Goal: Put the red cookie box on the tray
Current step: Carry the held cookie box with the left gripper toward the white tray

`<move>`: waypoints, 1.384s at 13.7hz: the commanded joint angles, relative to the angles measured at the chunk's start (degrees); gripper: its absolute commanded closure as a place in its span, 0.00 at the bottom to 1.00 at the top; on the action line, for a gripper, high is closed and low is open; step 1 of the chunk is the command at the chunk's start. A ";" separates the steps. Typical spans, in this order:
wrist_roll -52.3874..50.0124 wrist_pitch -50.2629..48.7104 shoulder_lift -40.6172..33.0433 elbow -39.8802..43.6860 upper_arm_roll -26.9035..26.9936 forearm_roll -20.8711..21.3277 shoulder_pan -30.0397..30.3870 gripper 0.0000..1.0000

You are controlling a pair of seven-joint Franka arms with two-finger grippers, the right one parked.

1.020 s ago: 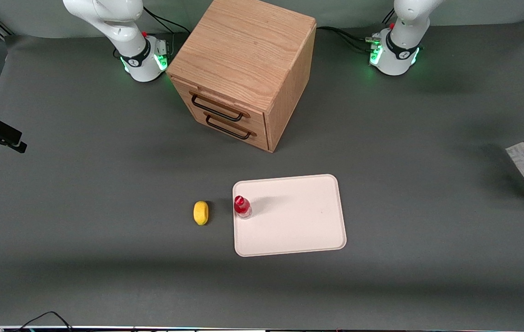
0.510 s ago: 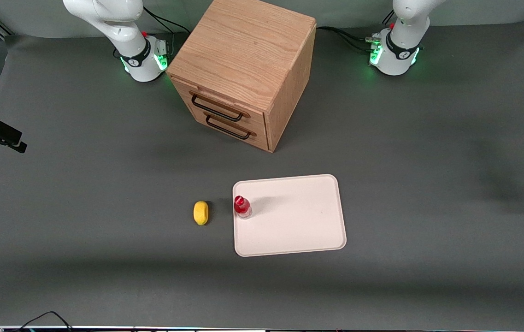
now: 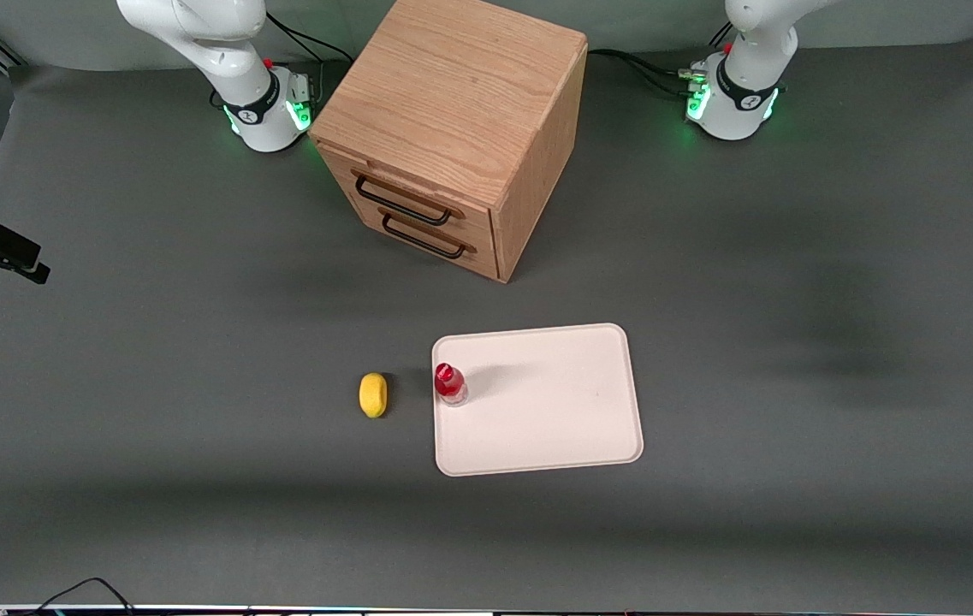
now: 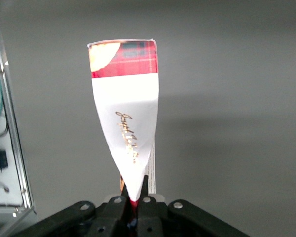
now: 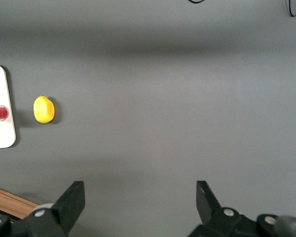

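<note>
Gripper [image 4: 133, 197]: clamped on box [image 4: 126, 106], above bare table
Tray [image 3: 554, 428]: bottle [image 3: 449, 383] at its 9 o'clock edge; box to be lowered flat, clear of it

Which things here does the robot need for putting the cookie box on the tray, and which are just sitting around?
For the job:
- red cookie box, held up off the table in the gripper, jaws shut on its middle
- tray, nearer the front camera than the cabinet

Just sitting around:
- small red-capped bottle, standing on the tray's edge
- lemon, beside the tray
- wooden drawer cabinet
</note>
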 commanded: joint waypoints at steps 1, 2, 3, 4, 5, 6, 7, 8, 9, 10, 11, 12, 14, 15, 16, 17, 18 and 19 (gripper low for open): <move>-5.14 -1.12 -0.82 0.50 1.04 0.37 -8.05 1.00; -8.66 -1.56 -1.00 0.50 1.04 0.37 -10.52 1.00; -11.57 -2.43 -1.00 0.50 1.04 0.28 -13.06 1.00; -14.90 -3.57 -1.00 0.41 0.52 0.02 -15.09 1.00; -18.16 -4.45 -1.00 0.41 -0.10 -0.85 -16.59 1.00; -21.41 -5.16 -1.00 0.23 -1.23 -1.64 -18.00 1.00; -24.57 -5.25 -0.91 -0.03 -2.90 -2.17 -19.06 1.00; -28.00 -5.17 -0.48 -0.21 -5.00 -2.70 -19.76 1.00; -31.60 -4.73 -0.04 -0.29 -7.72 -2.97 -20.12 1.00; -36.68 -4.03 0.58 -0.64 -10.44 -3.14 -20.30 1.00; -40.91 -3.15 1.54 -0.65 -12.65 -3.06 -21.25 1.00; -44.26 -1.75 2.24 -0.91 -13.37 -3.06 -22.92 1.00; -50.58 2.54 3.91 -2.66 -13.37 -3.06 -26.78 1.00; -54.01 6.14 4.53 -4.84 -13.37 -2.88 -28.45 1.00; -55.53 10.43 4.62 -7.48 -13.37 -2.79 -29.60 1.00; -55.72 14.39 4.71 -10.37 -13.37 -2.79 -30.31 1.00; -55.63 17.57 5.32 -12.75 -13.46 -2.62 -30.75 1.00; -55.72 19.95 6.02 -14.08 -13.63 -2.18 -31.19 1.00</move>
